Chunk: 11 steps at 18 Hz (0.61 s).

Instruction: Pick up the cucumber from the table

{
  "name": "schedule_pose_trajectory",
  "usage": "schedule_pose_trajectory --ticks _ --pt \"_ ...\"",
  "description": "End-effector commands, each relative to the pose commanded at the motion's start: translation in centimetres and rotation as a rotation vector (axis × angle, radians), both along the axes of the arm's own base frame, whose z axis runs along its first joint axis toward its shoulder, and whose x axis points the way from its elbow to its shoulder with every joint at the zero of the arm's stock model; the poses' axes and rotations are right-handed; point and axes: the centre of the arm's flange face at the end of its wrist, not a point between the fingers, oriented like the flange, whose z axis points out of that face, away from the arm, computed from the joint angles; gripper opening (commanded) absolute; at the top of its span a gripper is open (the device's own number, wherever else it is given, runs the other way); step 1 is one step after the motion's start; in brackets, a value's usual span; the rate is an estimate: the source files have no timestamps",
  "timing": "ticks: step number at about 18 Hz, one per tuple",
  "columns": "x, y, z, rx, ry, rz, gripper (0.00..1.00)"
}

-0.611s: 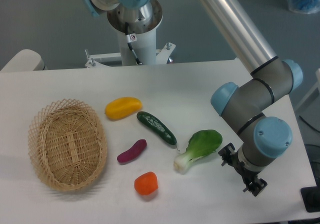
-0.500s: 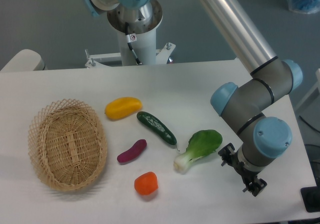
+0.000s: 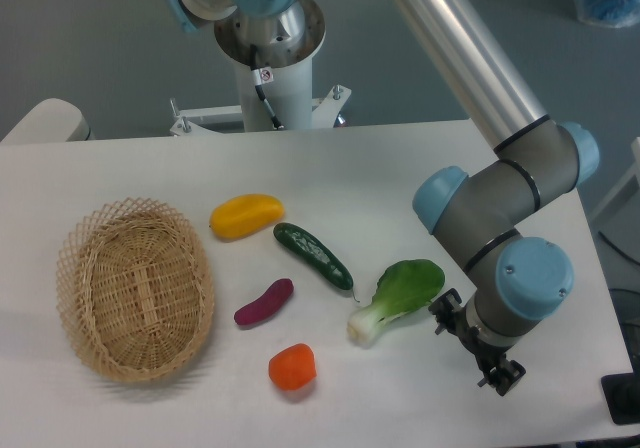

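Observation:
The cucumber (image 3: 313,256) is slim, dark green and speckled. It lies diagonally on the white table (image 3: 400,163) near the middle, with its stem tip pointing to the lower right. My gripper (image 3: 474,346) hangs at the right front of the table, a good way right of the cucumber and just right of the bok choy. Only dark parts of it stick out from under the blue-capped wrist, and its jaws stand wide open. Nothing shows in its grasp.
A bok choy (image 3: 399,295) lies between cucumber and gripper. A yellow pepper (image 3: 246,215) sits just up-left of the cucumber, a purple eggplant (image 3: 264,302) below it, and an orange vegetable (image 3: 292,366) nearer the front. A wicker basket (image 3: 134,288) stands at left.
The arm's wrist and gripper have shifted slightly left, toward the bok choy. The vegetables and basket have not moved.

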Motion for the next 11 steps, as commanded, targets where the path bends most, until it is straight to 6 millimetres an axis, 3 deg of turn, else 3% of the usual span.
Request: schedule_pose_trajectory --ticks 4,6,11 --pt "1.6 0.0 0.2 -0.001 -0.020 0.049 1.00" --pt "3.7 0.5 0.2 -0.020 -0.030 0.035 1.00" --pt "8.6 -2.6 0.5 -0.055 -0.082 0.100 1.00"
